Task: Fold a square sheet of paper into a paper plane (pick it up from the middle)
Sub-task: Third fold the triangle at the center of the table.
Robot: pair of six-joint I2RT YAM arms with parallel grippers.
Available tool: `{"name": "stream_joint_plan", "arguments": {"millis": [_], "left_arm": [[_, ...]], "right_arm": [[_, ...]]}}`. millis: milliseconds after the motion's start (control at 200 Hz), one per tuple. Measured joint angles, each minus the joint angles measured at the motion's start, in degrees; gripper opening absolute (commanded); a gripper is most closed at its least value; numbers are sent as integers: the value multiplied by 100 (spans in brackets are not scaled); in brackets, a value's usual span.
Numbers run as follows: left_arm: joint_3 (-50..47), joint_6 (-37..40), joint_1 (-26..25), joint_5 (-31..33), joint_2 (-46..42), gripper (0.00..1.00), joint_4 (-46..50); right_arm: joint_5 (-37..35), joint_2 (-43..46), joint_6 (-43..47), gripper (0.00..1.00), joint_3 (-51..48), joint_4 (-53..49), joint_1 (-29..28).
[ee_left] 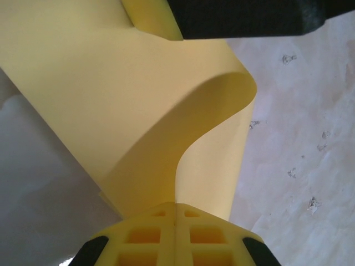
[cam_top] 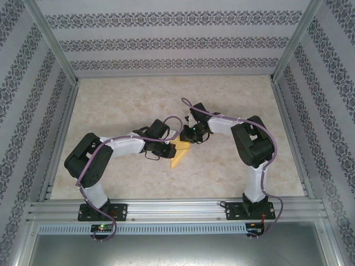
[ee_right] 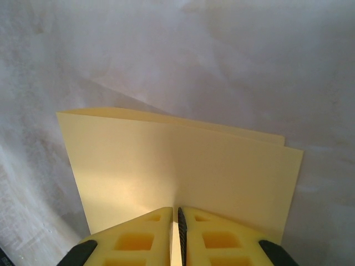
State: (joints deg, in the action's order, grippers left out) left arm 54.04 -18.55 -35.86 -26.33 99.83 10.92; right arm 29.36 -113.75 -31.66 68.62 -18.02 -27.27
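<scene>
Left gripper [ee_left: 176, 208] fingers are fully closed, pinching the yellow paper sheet [ee_left: 111, 111] at one edge. From the pinch the paper rises in an S-curl, so it's slack between the arms, not stretched. Right gripper [ee_right: 178, 213] jaws are almost closed, just a thin slit, straddling the sheet's near edge in its own wrist view. Two layers show there with far edges slightly offset: reads as a half-fold, not perfectly aligned. In the left wrist view the right gripper's black body sits at the top against the sheet's upper part, so both tools are just beside each other on the same piece.

Overhead: both arms reach in to mid-table and the grippers meet over the sheet. It tilts down toward the near side; can't tell whether its low corner touches the marbled tabletop [cam_top: 233, 166].

My read: the left pinch alone holds the sheet while a crease is set. Early stage, no dart shape yet. Risk: the layers slip when that pinch lets go.
</scene>
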Motion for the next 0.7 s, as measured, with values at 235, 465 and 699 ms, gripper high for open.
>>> {"name": "stream_joint_plan", "arguments": {"millis": [235,465,699], "left_arm": [[0,-33,0,138,0,1,-2],[0,-44,0,177,0,1,0],[0,-129,0,214,103,2,-9]], "right_arm": [[0,0,0,14,0,2,0],[0,0,0,15,0,0,0],[0,0,0,16,0,2,-2]]}}
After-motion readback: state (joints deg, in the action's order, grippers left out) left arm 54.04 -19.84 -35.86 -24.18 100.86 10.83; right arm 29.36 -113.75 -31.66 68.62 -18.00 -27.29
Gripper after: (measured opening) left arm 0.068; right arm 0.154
